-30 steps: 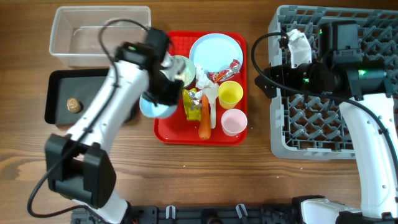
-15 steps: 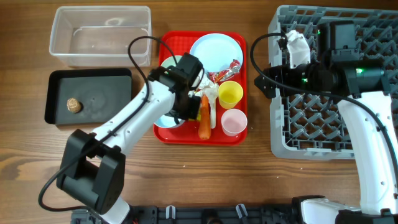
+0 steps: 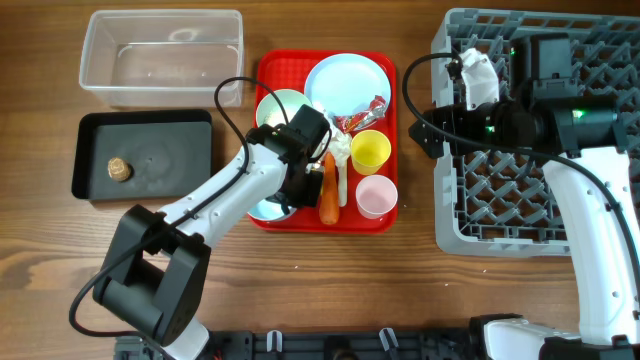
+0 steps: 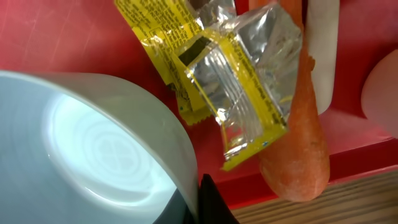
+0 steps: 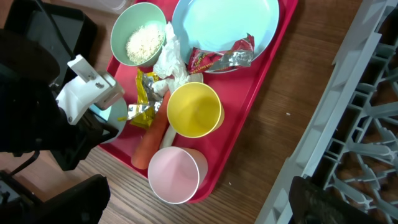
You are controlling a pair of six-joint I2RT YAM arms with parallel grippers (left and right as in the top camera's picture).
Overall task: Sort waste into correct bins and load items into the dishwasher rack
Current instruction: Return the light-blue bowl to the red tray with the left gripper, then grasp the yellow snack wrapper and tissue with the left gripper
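My left gripper (image 4: 199, 202) is shut on the rim of an empty pale blue bowl (image 4: 93, 143), low over the front-left corner of the red tray (image 3: 385, 225). Beside it lie a yellow wrapper (image 4: 242, 87) and the carrot (image 4: 298, 149). The second bowl (image 5: 142, 34) holds rice. Also on the tray are the plate (image 3: 348, 82) with a red wrapper (image 5: 221, 59), the tissue (image 5: 171, 59), the spoon (image 3: 342, 175), a yellow cup (image 3: 370, 152) and a pink cup (image 3: 376, 195). My right gripper (image 3: 430, 120) hangs open and empty at the left edge of the dishwasher rack (image 3: 520, 200).
The clear tub (image 3: 160, 55) stands at the back left. In front of it, the black tray (image 3: 150, 150) holds a small brown lump (image 3: 118, 168). A strip of bare wood separates the red tray from the rack.
My left arm swung right from beside the black tray and brought the held bowl down over the red tray's front-left corner. The rice bowl is now mostly uncovered. The right arm stayed still.
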